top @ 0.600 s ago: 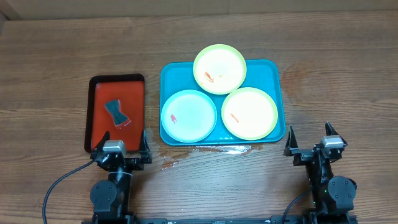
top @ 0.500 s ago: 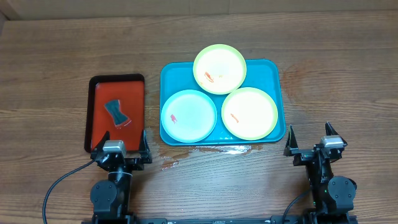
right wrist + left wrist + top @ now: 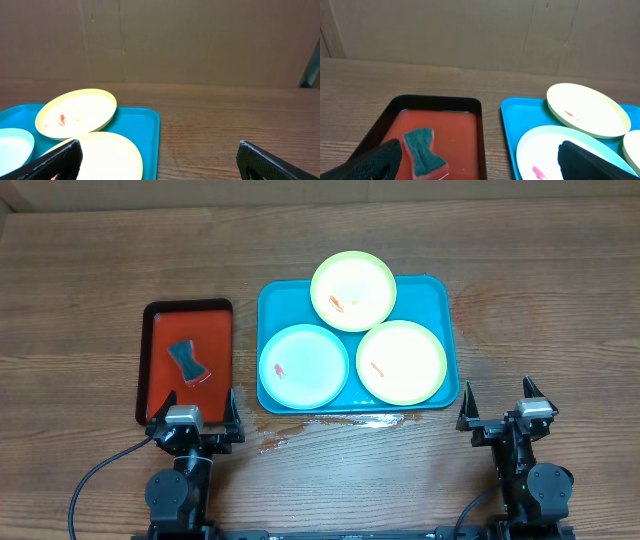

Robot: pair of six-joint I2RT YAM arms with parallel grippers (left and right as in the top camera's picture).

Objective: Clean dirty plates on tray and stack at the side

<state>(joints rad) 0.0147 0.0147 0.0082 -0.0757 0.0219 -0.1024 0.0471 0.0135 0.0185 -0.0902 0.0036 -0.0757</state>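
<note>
We see the turquoise tray (image 3: 436, 292) at frame centre carrying three red-smeared plates: light blue plate (image 3: 304, 366) lower left, yellow-green plate (image 3: 401, 361) lower right, top yellow-green plate (image 3: 353, 290) overhanging its upper rim.

The large rectangular plastic tray (image 3: 440, 292) is turquoise-blue. The far round plastic plate (image 3: 352, 280) and the right round plastic plate (image 3: 405, 365) are pale yellow-green, and the left round plastic plate (image 3: 310, 360) is light blue (all three bear small orange-red smears). The smaller rectangular tray (image 3: 215, 330) is red with a black rim. The sponge (image 3: 187, 361) is teal. The wooden table (image 3: 100, 260) has a brown grain.
</note>
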